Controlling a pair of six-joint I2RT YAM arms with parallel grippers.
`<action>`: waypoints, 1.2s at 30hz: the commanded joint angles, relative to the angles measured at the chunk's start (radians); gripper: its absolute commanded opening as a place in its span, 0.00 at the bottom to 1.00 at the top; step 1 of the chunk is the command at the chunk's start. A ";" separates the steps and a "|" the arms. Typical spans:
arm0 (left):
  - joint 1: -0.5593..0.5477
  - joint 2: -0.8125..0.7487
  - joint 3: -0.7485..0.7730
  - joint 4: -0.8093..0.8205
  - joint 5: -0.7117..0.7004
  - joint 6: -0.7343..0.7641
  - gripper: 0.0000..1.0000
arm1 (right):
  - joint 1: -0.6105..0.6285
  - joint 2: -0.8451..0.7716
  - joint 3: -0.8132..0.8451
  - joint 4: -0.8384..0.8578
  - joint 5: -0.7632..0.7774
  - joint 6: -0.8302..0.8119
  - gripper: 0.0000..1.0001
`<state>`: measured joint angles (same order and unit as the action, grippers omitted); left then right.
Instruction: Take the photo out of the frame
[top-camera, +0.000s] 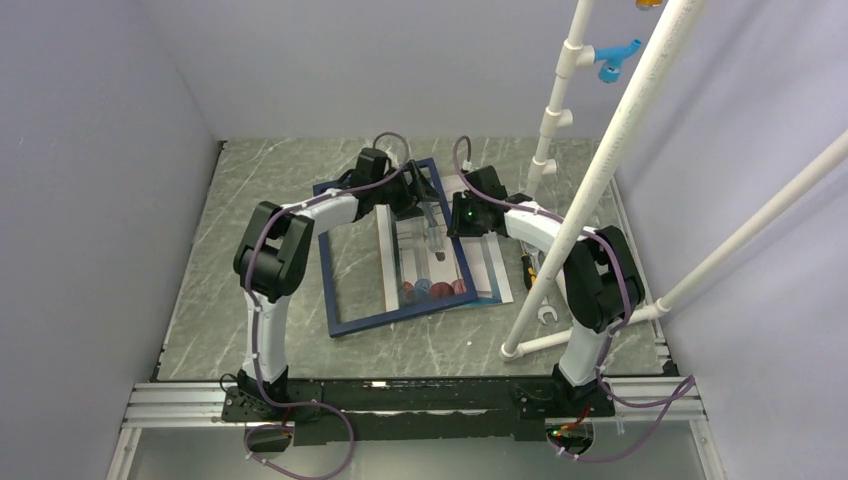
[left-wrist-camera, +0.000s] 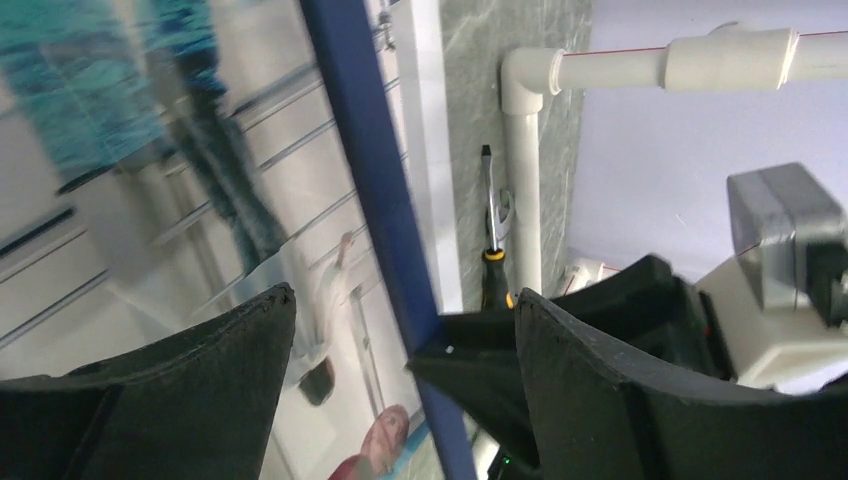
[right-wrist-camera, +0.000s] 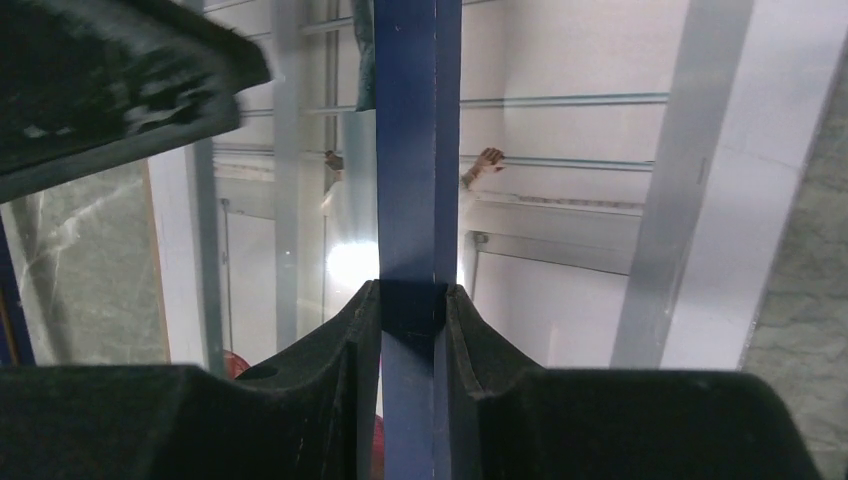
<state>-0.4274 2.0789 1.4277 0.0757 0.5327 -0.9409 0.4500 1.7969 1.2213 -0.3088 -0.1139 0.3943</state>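
The top external camera looked down from above and behind the arm bases, covering the whole bench (top-camera: 260, 330). Each wrist camera faced forward at close range, past the left end effector (left-wrist-camera: 405, 300) or the right end effector (right-wrist-camera: 410, 290). All three views shared one rail of the frame (right-wrist-camera: 418, 150) and the photo (left-wrist-camera: 150, 200).

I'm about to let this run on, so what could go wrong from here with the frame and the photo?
The right fingers pinch only a thin rail of the frame, so it might twist or slip. The left fingers stand open astride the same rail, close to the right ones; closing in could bump them. The photo lies partly under the frame, near the screwdriver and white pipe, so it might drag into them.
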 joint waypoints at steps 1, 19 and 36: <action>-0.030 0.065 0.122 -0.025 -0.048 -0.003 0.83 | 0.035 -0.074 -0.010 0.124 -0.053 0.024 0.00; -0.066 0.194 0.227 0.008 -0.101 0.044 0.48 | 0.055 -0.115 -0.074 0.195 -0.078 -0.007 0.00; 0.109 -0.092 0.005 -0.394 0.038 0.506 0.00 | -0.180 -0.252 -0.134 0.096 -0.205 -0.028 0.73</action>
<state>-0.4026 2.1563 1.4879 -0.1986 0.5148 -0.6292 0.3462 1.6020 1.1114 -0.2157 -0.2417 0.3847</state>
